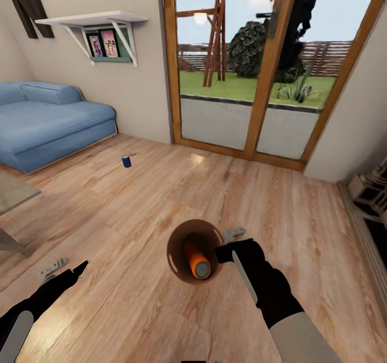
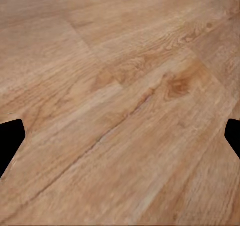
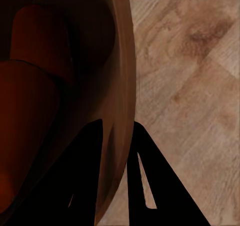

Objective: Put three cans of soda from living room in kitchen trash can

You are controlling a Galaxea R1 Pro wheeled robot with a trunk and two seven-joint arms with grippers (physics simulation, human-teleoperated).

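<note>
Right hand grips trash can rim, orange can inside; left hand released.

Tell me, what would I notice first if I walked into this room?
Probably the round copper-brown bucket held over the wood floor by the right gripper, which pinches its rim, with a bright orange soda can lying inside. Farther off, a small dark blue can stands alone on the floor near the blue sofa.

Head cam looks down and forward over the wood floor toward the glass doors. Left wrist cam sits close above that floor; right wrist cam is tight on the bucket rim, also in head view.
</note>
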